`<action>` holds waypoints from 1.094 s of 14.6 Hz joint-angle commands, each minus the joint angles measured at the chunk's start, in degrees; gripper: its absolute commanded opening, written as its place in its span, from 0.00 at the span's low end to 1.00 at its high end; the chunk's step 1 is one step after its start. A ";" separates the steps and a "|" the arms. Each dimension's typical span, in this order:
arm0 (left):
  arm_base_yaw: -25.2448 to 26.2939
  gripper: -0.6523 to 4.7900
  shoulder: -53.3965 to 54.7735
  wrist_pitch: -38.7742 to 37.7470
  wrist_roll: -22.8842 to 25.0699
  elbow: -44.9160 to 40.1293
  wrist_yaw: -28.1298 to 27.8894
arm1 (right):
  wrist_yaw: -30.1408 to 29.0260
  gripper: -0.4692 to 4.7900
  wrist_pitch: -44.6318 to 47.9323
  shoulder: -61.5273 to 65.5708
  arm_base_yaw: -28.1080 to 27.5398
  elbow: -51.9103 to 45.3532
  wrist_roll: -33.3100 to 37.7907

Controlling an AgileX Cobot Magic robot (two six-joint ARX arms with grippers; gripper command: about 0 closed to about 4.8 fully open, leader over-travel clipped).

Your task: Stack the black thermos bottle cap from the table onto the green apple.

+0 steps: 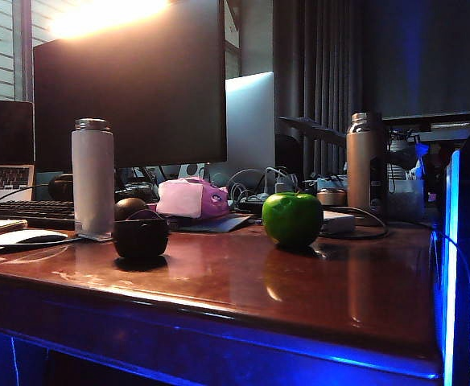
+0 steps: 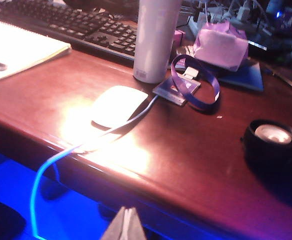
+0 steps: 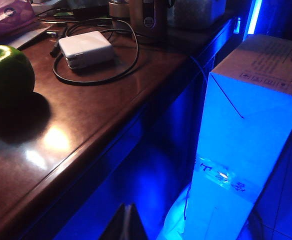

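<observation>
Nearest the exterior camera runs the rounded front edge of the table (image 1: 219, 322), a glossy reddish-brown top mirroring the light. On it the black thermos bottle cap (image 1: 140, 236), squat and matte, stands to the left, well apart from the shiny green apple (image 1: 292, 219) on the right. Only the fingertips of the left gripper (image 2: 125, 226) show in its wrist view, pressed together, off the table's front edge and well short of the cap (image 2: 273, 143), whose pale inner disc faces up. Right gripper (image 3: 126, 224) tips are likewise closed on nothing, beyond the desk edge, the apple (image 3: 8, 76) well apart. A tall cardboard box (image 3: 251, 145) carries print too blurred to read.
</observation>
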 commanded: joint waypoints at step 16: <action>-0.07 0.11 38.47 -16.13 9.99 52.24 7.98 | 0.79 0.09 5.66 13.16 0.11 16.72 7.15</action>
